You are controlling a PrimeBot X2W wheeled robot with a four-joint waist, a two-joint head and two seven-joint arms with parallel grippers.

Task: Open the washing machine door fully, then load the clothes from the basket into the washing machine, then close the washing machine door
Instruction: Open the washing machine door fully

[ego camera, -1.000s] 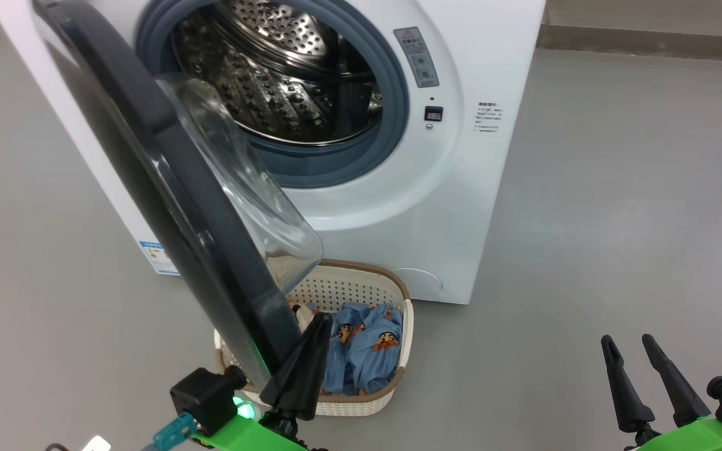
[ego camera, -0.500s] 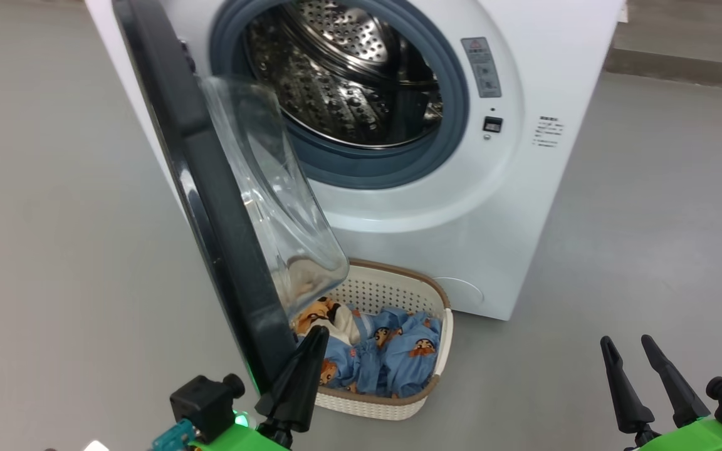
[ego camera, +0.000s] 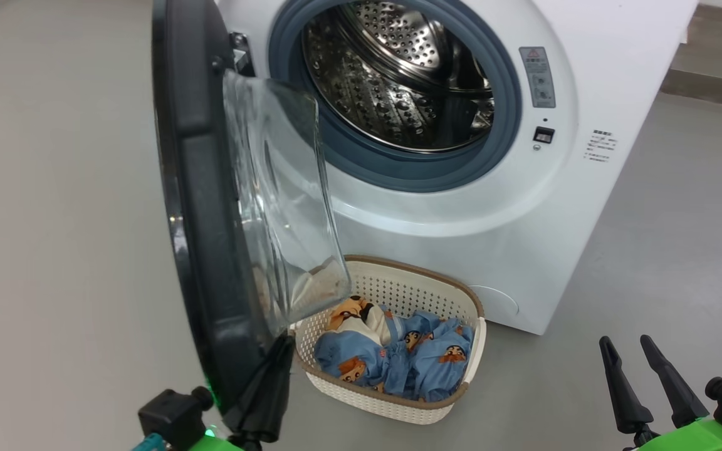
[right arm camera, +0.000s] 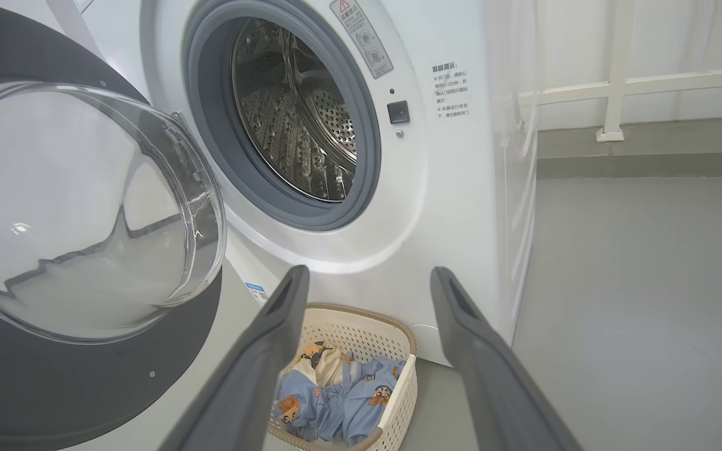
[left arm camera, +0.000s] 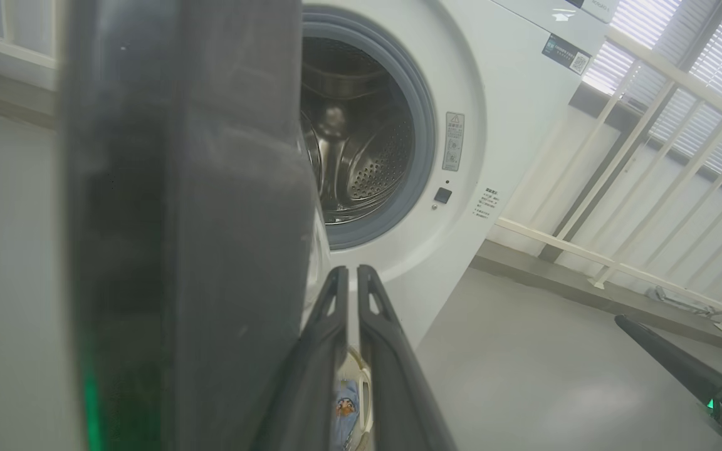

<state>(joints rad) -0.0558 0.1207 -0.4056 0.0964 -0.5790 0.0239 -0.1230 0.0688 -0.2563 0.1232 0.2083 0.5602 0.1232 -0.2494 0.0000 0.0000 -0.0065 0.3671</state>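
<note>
The white washing machine [ego camera: 586,37] shows its steel drum [ego camera: 398,81]. The washing machine door [ego camera: 198,188] stands swung out on its left hinge, nearly edge-on to me, its glass bowl [ego camera: 279,200] facing right. My left gripper [ego camera: 286,341] is shut, its fingers lying against the inner side of the door's lower rim [left arm camera: 179,219]; nothing is between the left gripper [left arm camera: 350,272] fingers. The basket [ego camera: 423,266] sits on the floor below the drum with the blue clothes [ego camera: 398,360] in it. My right gripper [ego camera: 625,340] hangs open at the lower right, empty; past the right gripper [right arm camera: 368,272] I see the basket [right arm camera: 348,329].
Grey floor [ego camera: 680,238] lies open to the right of the machine and left of the door. A white railing [left arm camera: 649,94] and a low ledge run behind the machine's right side. The glass bowl overhangs the basket's left end.
The camera has moved, so the whole picture has shifted right. The door has swung further out, from slanted to nearly edge-on, with my left gripper staying at its lower rim. The right gripper is unchanged.
</note>
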